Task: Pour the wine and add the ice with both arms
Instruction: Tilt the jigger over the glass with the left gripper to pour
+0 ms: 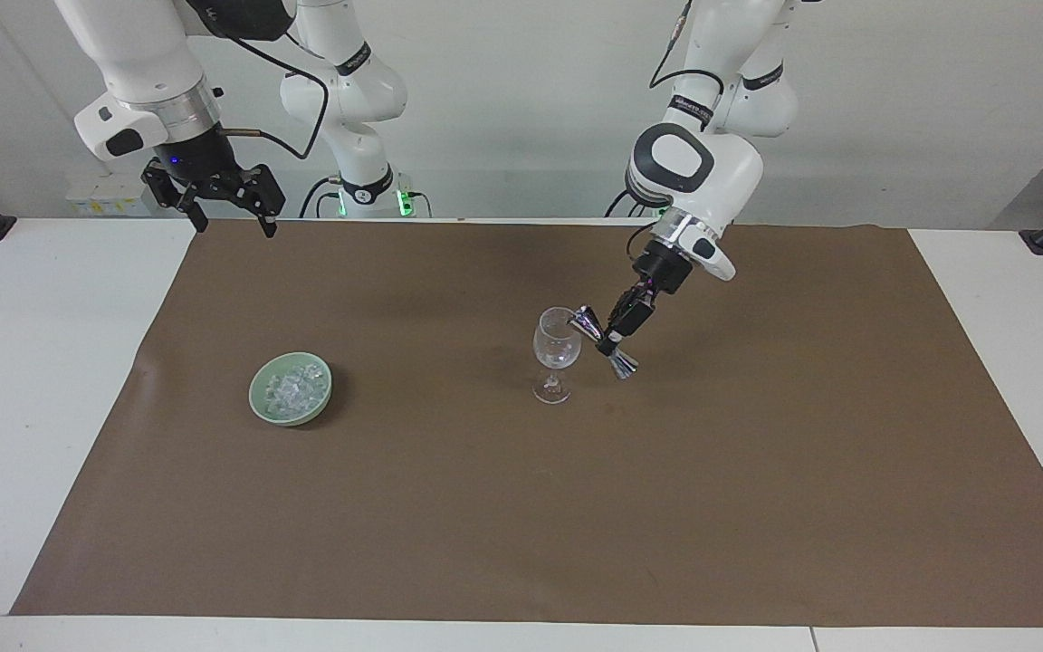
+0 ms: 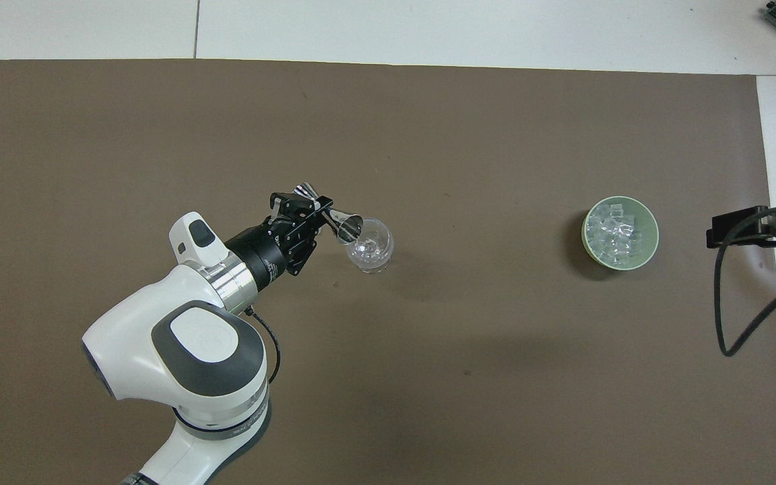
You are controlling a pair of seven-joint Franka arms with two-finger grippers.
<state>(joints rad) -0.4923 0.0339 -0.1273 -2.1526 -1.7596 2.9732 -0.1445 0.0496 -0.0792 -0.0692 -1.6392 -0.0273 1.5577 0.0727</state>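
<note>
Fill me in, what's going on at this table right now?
The left gripper is shut on a metal jigger, tipped with one end at the rim of the wine glass standing mid-mat. No liquid is visible. The ice sits untouched in the green bowl, toward the right arm's end. The right gripper waits open, raised over the mat's right-hand edge.

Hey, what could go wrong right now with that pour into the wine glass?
1. The left gripper holds the jigger tipped at the rim of the wine glass; a nudge might topple the stemmed glass.
2. The jigger's mouth sits at the rim's edge, so liquid may spill onto the brown mat.
</note>
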